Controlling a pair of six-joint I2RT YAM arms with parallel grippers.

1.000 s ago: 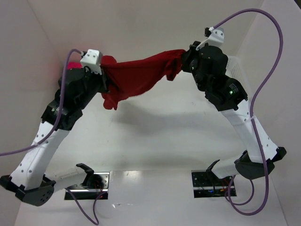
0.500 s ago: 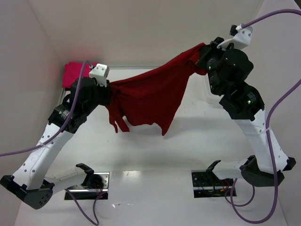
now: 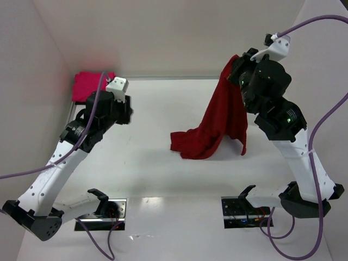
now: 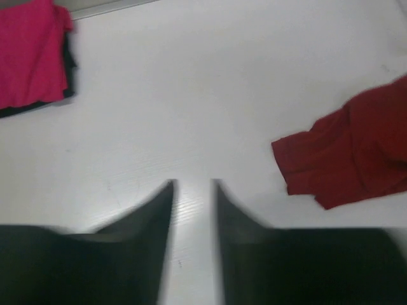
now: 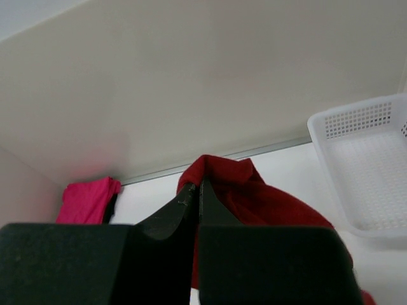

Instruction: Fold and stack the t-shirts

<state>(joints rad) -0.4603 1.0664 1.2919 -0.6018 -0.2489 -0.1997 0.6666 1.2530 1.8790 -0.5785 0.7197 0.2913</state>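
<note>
Crimson t-shirt (image 3: 220, 117) hangs from my right pincer (image 5: 198, 187), clamped shut on its raised edge, lower end heaped on the table (image 3: 163, 114) — left pincer (image 4: 193, 190) slightly parted, holding nothing — magenta t-shirt (image 3: 89, 85) lies in the far-left corner.

Magenta t-shirt lies leftward — crimson t-shirt (image 3: 220, 122) hangs right.

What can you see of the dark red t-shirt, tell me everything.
The dark red t-shirt is soft, plain cloth, unfolded and crumpled. The right gripper, shut, pinches one edge and holds it high; the cloth hangs in a long drape, and its lower end lies bunched on the white table.
</note>
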